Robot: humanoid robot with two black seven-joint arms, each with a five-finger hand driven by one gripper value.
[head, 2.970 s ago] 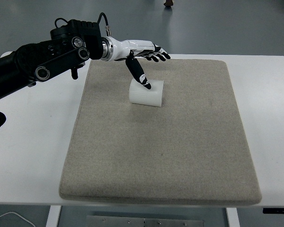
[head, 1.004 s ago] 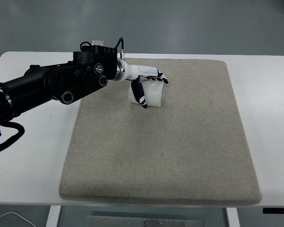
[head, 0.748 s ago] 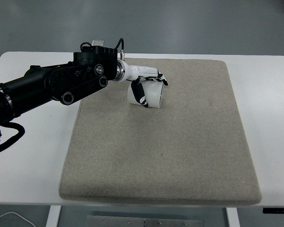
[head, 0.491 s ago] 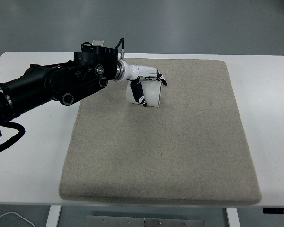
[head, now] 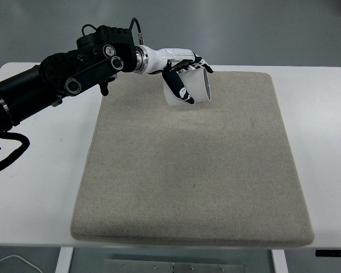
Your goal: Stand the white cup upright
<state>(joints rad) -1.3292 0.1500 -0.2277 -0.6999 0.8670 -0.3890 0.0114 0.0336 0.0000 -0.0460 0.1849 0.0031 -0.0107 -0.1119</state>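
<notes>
The white cup (head: 192,86) is in my left hand (head: 184,77), lifted clear of the grey mat (head: 193,170) near its far edge. It is tilted, with its rim turned to the right and toward the camera. My thumb lies across the cup's front and the other fingers curl over its top. The black left arm reaches in from the left edge. The right arm is out of view.
The grey felt mat covers most of the white table (head: 324,142). Bare white table runs along both sides of the mat.
The cup lay on its side on the mat with my hand closing on it. Now the hand has raised it off the mat, up and to the right, and tilted it.
</notes>
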